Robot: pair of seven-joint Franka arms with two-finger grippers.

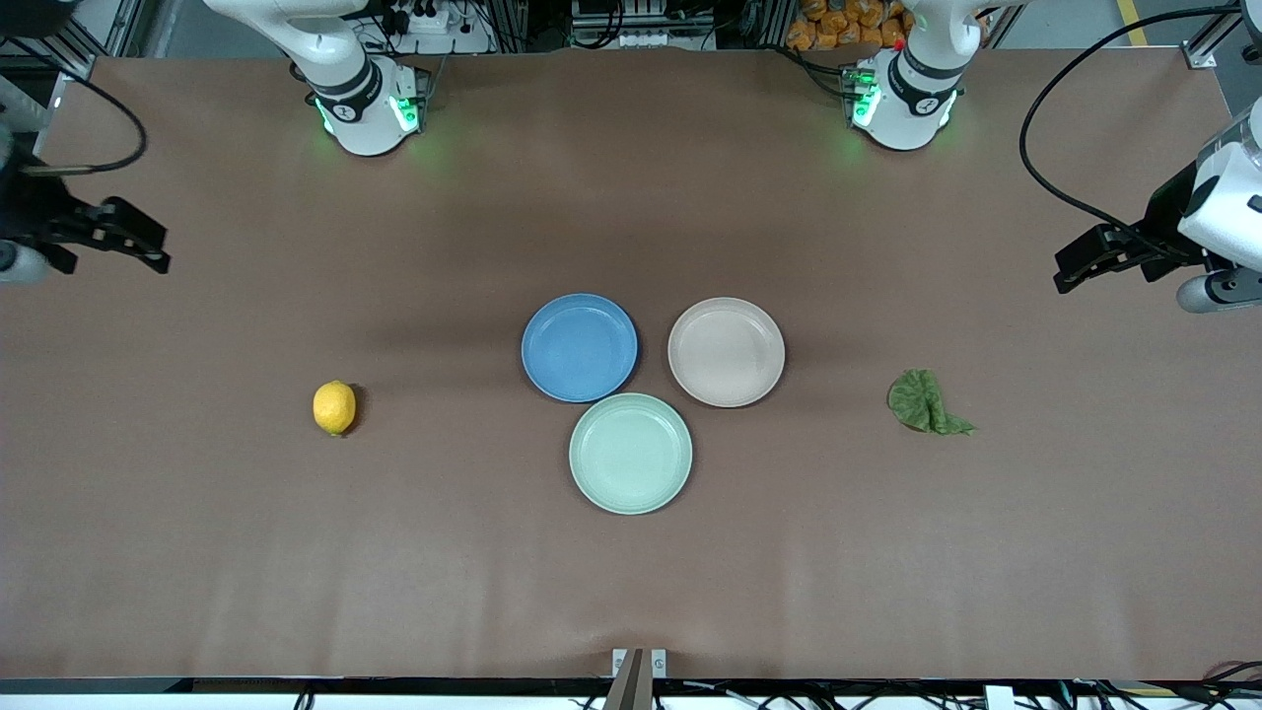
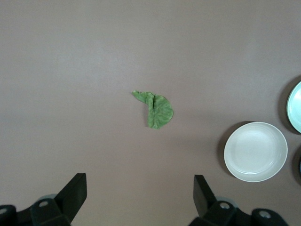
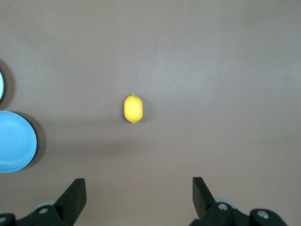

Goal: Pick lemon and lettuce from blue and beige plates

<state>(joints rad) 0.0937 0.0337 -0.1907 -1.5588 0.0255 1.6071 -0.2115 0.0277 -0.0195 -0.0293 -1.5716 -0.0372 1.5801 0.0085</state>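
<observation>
With both my jaws released and high over the worktop (image 1: 631, 592), the flat lettuce (image 1: 925, 402) may slip from my left jaws and the round lemon (image 1: 334, 406) roll off.

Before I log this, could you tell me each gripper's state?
Left gripper: open, holding nothing, over the table.
Right gripper: open, holding nothing, over the table.

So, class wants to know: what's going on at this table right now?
Nothing is being handled. The lemon lies on the bare table toward the right arm's end, and the lettuce leaf toward the left arm's end. The blue plate, beige plate and green plate cluster mid-table with nothing on them. The right gripper and left gripper hang open over the table's ends, each wrist camera looking down on its item.
</observation>
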